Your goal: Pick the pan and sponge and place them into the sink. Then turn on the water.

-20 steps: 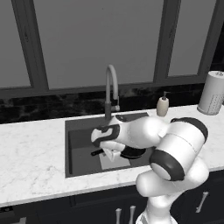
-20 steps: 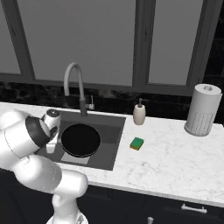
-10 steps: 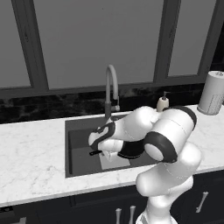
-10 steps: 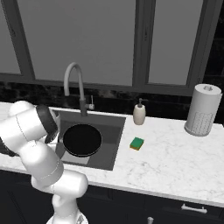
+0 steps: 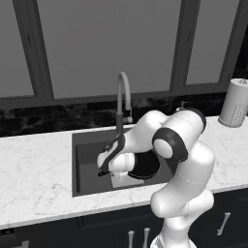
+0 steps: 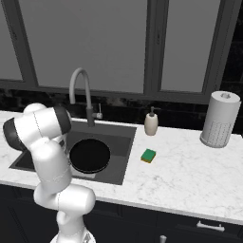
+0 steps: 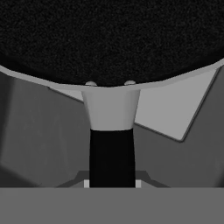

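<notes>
While my arm bends down over the sink (image 5: 89, 145), my hand (image 5: 107, 167) sits low inside the basin, closed on the handle of the pan (image 6: 89, 155). Seen from my hand's own camera, the pan (image 7: 109, 39) spreads across the top as a broad black disc, and its handle (image 7: 111, 131) runs straight from the rim toward me, pale grey where it joins the rim and black nearer my hand, where it passes between my fingers at the bottom edge. So the pan's long axis, handle to far rim, lies in line with my hand, with the disc directly ahead of it. From the left base view the pan (image 5: 144, 165) lies flat and low in the sink, its handle pointing toward the left end of the basin, where my hand is. I cannot tell whether the pan rests on the sink floor or is just above it. A pale square patch (image 7: 175, 109) on the sink bottom shows beneath the pan's rim. From the right base view the sponge (image 6: 148, 155) lies on the white marble tabletop (image 6: 190, 175), just to the right of the sink (image 6: 121, 152), well apart from my hand. The faucet (image 6: 81, 95) rises behind the basin, with a soap dispenser (image 6: 151, 123) and a paper towel roll (image 6: 218, 118) further right.
</notes>
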{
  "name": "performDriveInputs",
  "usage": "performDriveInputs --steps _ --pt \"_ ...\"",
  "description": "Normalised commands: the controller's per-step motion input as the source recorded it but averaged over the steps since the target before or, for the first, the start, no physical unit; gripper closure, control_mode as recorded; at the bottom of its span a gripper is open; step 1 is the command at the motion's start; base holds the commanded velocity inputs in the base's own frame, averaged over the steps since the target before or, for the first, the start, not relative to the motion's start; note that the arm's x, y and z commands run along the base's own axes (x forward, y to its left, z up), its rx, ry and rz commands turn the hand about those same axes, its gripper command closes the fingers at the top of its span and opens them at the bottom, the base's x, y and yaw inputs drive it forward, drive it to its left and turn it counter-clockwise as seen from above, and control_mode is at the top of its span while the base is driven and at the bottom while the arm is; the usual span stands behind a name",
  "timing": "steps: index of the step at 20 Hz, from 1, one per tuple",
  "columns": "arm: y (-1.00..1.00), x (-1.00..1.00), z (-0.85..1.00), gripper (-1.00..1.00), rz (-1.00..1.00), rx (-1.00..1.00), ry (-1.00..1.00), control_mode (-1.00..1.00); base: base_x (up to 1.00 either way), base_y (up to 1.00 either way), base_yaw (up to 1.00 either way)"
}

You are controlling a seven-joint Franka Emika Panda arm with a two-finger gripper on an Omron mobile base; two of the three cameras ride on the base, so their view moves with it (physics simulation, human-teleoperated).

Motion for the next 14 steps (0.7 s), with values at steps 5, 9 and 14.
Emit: performDriveInputs --steps 5,9,14 --pt "0.16 0.15 -0.36 1.0 0.0 -0.01 0.03 -1.0 0.0 0.0 0.0" --pt "0.18 0.17 -0.34 1.0 0.0 -0.01 0.02 -1.0 0.0 0.0 0.0" --pt "0.17 0.21 -0.2 1.0 0.0 -0.02 0.0 -1.0 0.0 0.0 0.0"
